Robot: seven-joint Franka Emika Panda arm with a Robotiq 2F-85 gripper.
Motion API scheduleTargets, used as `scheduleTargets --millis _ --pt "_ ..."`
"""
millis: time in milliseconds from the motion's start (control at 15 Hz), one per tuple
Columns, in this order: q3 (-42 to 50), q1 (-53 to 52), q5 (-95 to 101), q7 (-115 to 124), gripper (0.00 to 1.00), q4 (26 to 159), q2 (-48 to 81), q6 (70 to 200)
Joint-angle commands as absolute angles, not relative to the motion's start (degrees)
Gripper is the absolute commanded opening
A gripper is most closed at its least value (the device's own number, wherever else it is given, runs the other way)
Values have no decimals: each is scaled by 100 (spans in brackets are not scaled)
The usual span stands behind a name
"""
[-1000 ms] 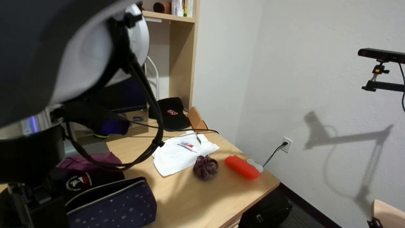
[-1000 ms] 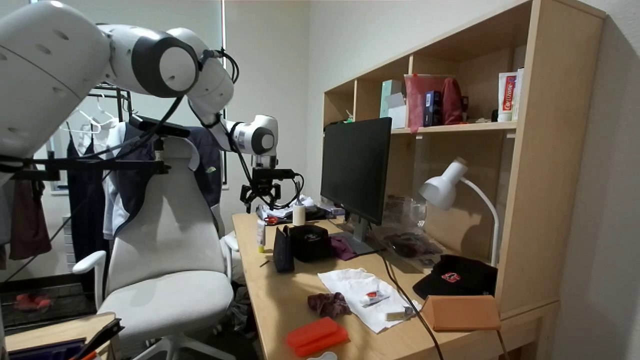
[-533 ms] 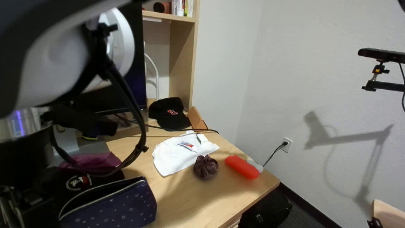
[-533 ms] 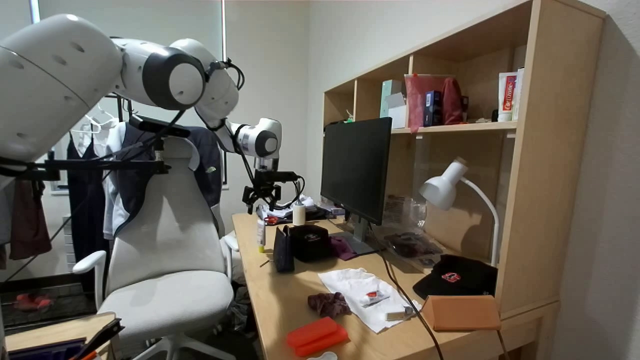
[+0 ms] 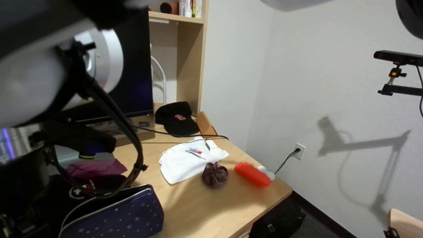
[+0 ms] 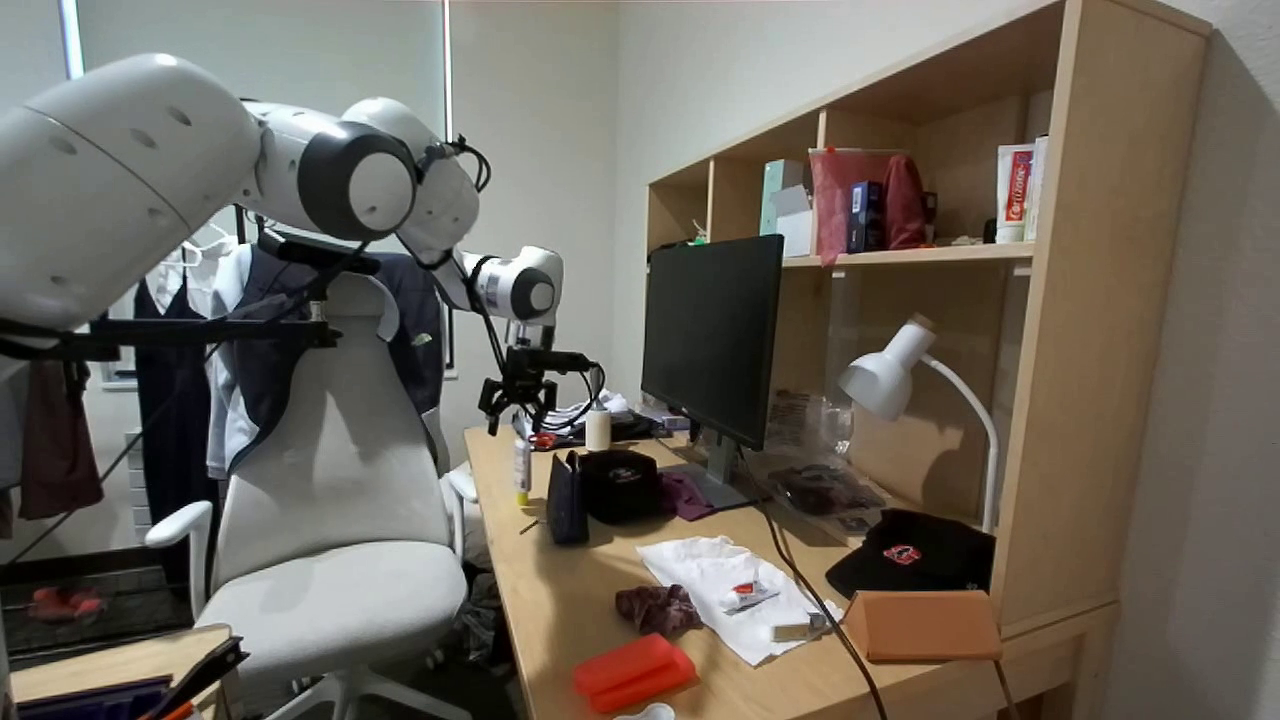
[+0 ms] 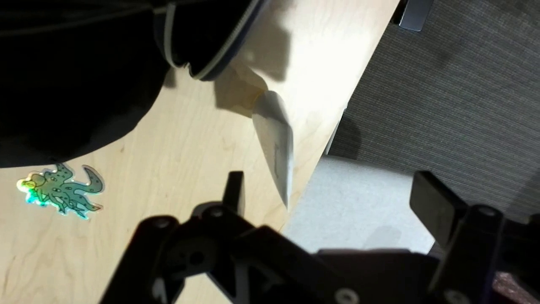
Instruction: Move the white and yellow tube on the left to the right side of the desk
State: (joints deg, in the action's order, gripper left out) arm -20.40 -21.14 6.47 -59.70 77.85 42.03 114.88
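nearest in an exterior view, on the front part of the desk (image 6: 545,620), lies a red-orange case (image 6: 635,672), with a dark mauve scrunchie (image 6: 658,608) just beyond it. beside the scrunchie a crumpled white sheet (image 6: 690,565) is spread, and a small red and white packet (image 6: 748,597) lies on it. to the right of the sheet sit a tan holder (image 6: 922,625) and, behind it, a black cap (image 6: 905,570).

farther back is a star-printed blue pouch (image 5: 132,216) (it gapes at the top, as the wrist view shows too), with a second black cap (image 6: 620,487) just beside it and a dark monitor (image 6: 712,340) beyond to the right.

past the pouch, near the desk's edge on the side of the grey chair (image 6: 330,470), the white and yellow tube (image 6: 522,464) stands upright with its yellow end down, apart from the pouch.

the gripper (image 6: 517,416) hangs over the tube, its fingers (image 7: 434,207) spread wide. in the wrist view the tube's pale flat end lies closer to one finger than to the other and seems apart from both; i cannot tell whether that end reaches in between them.

beyond the gripper, toward the far end of the desk, stands a white container (image 6: 597,430), and behind everything rises the pale wall (image 6: 545,130).
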Motion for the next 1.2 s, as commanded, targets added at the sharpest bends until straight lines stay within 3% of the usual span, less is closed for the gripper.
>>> scheduleTargets --millis 0,200,267,333,933,1133 --pt "-1977 -2237 602 -5825 100 7548 4406 11368" --pt "-1959 -2259 598 -5780 100 7541 4463 11384" --pt "-1954 -2269 602 -5754 75 7529 4477 11369" --pt "-1956 -2268 602 -5746 74 7527 4475 11359" --pt "-1962 -2268 593 -5680 15 7363 4503 11285" --pt "-1945 -2274 594 -5638 7 7326 4497 11238"
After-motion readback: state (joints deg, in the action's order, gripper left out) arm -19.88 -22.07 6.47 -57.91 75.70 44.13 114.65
